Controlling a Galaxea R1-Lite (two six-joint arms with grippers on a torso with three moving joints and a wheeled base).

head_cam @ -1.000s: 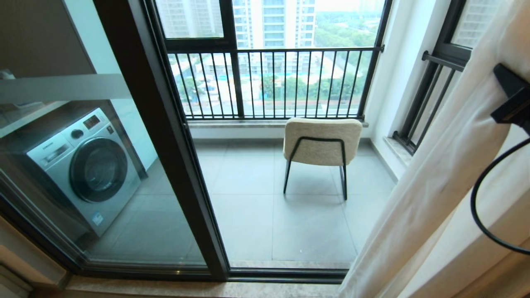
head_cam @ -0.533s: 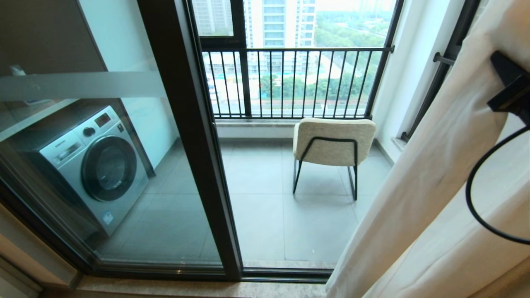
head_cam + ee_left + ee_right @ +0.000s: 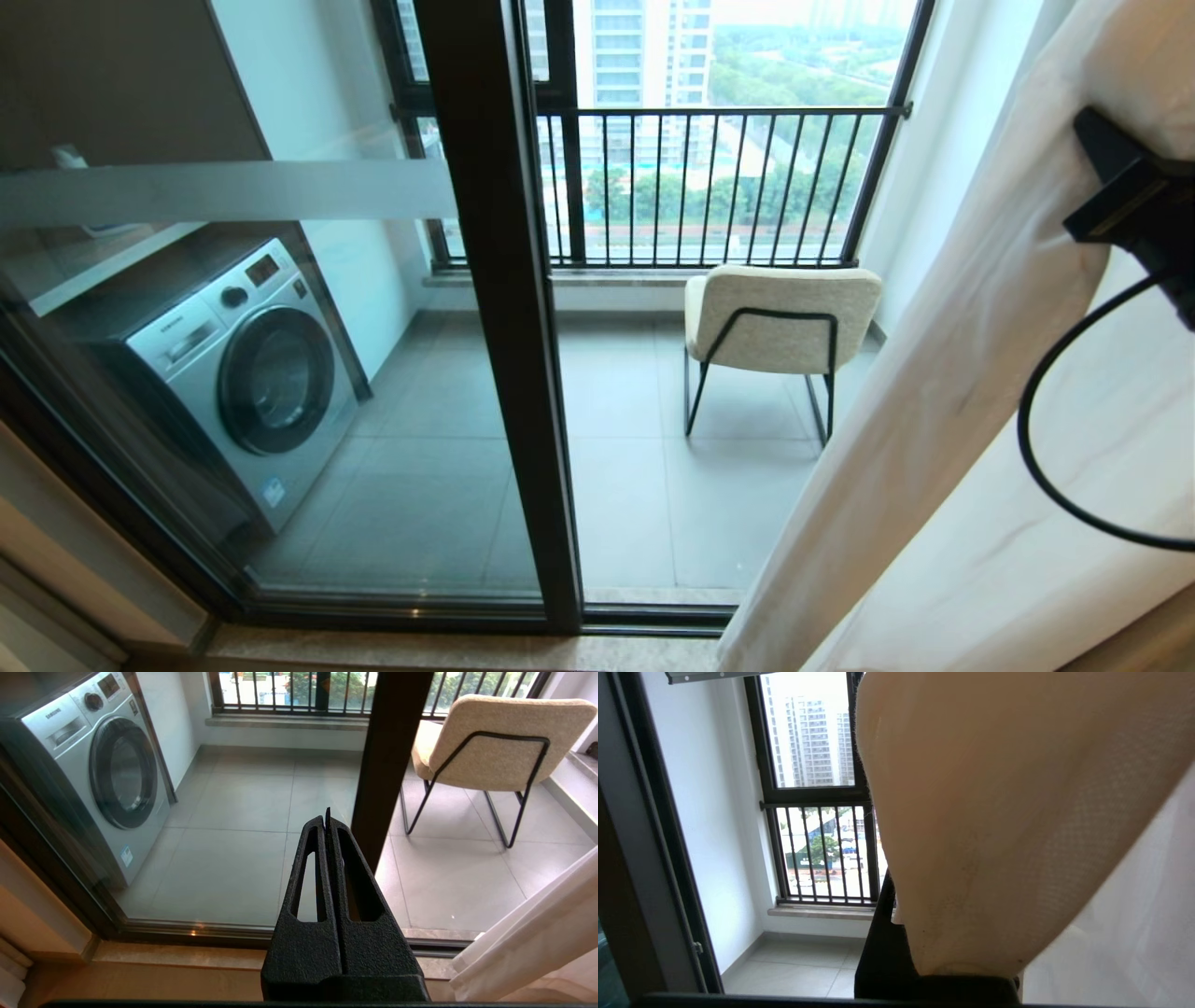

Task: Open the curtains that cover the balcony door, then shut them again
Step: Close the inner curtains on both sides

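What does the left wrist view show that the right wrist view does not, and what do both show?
Only the left wrist view shows the washing machine, the chair and the shut, empty left gripper. Only the right wrist view shows tower blocks beyond a side window, with curtain fabric draped close over the right gripper. Both show the curtains, the balcony door frame, black railing bars and the grey floor tiles.

Right hand [image 3: 896,933]: fingers hidden under bunched curtains [image 3: 994,812] draped across the wrist view; in the head view only its black body shows, cut by the frame edge. Balcony door [image 3: 504,327]: top cut off. Washing machine [image 3: 243,373]: panel lettering too small to read.
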